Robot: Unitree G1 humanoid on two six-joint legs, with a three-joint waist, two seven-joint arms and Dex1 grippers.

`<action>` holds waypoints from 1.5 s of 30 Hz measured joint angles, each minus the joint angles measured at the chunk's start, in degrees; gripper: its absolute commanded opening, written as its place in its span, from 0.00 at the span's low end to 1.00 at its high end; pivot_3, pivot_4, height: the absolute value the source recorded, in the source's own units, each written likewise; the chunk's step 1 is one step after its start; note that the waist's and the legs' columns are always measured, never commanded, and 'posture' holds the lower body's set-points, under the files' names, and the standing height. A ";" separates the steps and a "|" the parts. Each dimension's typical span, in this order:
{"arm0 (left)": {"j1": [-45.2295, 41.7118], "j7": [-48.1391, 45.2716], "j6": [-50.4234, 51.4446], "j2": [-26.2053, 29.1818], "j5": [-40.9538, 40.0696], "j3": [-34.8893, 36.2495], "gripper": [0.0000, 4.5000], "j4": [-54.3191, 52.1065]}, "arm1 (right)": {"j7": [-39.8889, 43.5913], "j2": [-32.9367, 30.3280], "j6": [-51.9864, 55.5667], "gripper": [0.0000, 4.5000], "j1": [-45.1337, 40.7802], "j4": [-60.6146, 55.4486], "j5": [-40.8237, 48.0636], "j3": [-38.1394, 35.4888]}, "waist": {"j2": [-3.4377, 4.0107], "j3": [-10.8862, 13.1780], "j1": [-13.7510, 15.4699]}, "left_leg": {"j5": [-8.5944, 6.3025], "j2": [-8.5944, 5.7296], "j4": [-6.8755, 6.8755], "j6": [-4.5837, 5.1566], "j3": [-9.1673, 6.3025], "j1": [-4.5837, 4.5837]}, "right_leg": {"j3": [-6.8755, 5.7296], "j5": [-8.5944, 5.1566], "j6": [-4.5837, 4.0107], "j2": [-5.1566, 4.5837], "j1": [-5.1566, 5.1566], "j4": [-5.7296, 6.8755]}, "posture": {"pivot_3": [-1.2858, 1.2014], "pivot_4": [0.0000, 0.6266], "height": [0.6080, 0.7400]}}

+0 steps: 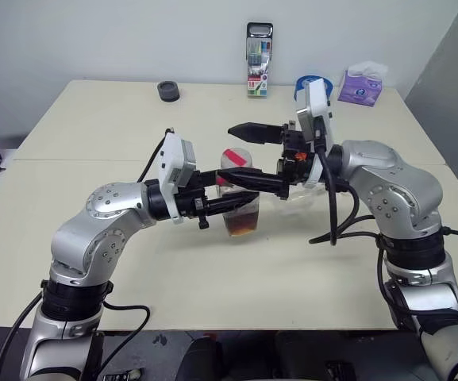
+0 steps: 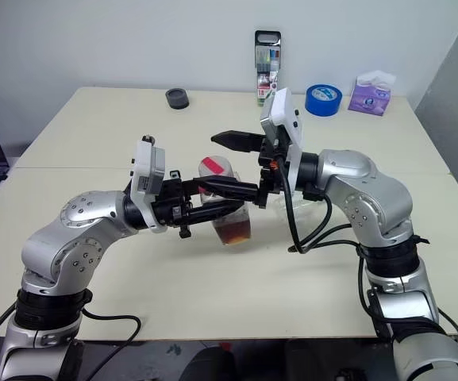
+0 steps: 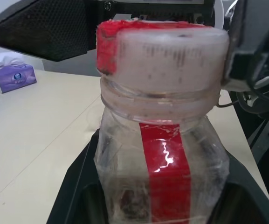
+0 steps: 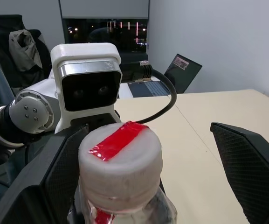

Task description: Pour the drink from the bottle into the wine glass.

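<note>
You had the bottle [image 1: 239, 200] clamped in the left end effector [image 1: 240, 190] above mid-bench [image 1: 70, 182], cap [image 1: 236, 156] on, drink [image 1: 241, 225] unpoured, while the right end effector [image 1: 248, 151], fingers wide apart, straddled the cap from 3 o'clock, so uncapping and pouring remained.

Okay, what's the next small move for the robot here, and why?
Probably close the right hand on the cap. The left hand already holds the bottle upright, the cap is still on, and the right hand's open fingers sit on either side of it.
</note>
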 measured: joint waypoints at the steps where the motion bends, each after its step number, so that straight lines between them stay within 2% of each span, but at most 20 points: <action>1: -0.04 0.01 0.00 0.00 0.01 0.00 0.41 0.17 | 0.09 -0.28 0.05 0.99 0.00 0.00 0.05 -0.11 | 0.00 0.00 0.00 | 0.00 0.00 0.00 0.00 0.00 0.00 | 0.00 0.00 0.00 0.00 0.00 0.00 | 0.52 0.24 1.00; 12: -0.62 -0.41 -0.10 -0.01 0.07 0.00 0.41 0.68 | 0.89 -4.48 2.31 0.99 0.36 -2.00 2.47 -1.73 | 0.00 0.00 -0.01 | -0.01 0.00 0.00 0.01 0.01 0.00 | 0.01 0.00 0.00 0.00 0.00 0.00 | 0.52 0.24 1.00; 19: -0.62 -1.15 -0.22 -0.04 0.07 0.00 0.41 0.68 | 1.11 -5.00 4.44 0.99 0.58 -2.85 4.67 -2.23 | 0.00 0.00 -0.01 | 0.00 0.00 0.00 0.01 0.00 -0.01 | 0.00 0.00 0.00 0.00 0.00 -0.01 | 0.52 0.24 1.00; 30: -0.61 -1.15 -0.26 -0.17 0.10 0.00 0.41 0.65 | -3.00 0.51 6.87 0.99 0.67 -5.79 7.36 -2.32 | 0.00 0.00 0.01 | 0.00 0.00 0.00 0.00 0.00 -0.01 | 0.00 0.00 0.00 0.00 0.00 -0.01 | 0.52 0.24 1.00; 38: -0.57 -0.68 -0.22 -0.14 0.09 0.00 0.41 0.26 | -2.47 0.34 5.16 0.39 0.68 -4.80 5.88 -1.83 | 0.00 0.00 0.00 | 0.00 0.00 0.00 0.01 0.00 0.00 | 0.00 0.00 0.00 0.00 0.00 0.00 | 0.52 0.24 1.00; 45: -0.38 -0.07 -0.19 -0.07 0.10 0.00 0.41 0.25 | -1.98 0.20 3.70 0.39 0.69 -4.69 4.46 -1.23 | 0.00 0.00 0.00 | 0.00 0.00 0.00 0.00 0.00 0.00 | 0.00 0.00 0.00 0.00 0.00 0.00 | 0.52 0.24 1.00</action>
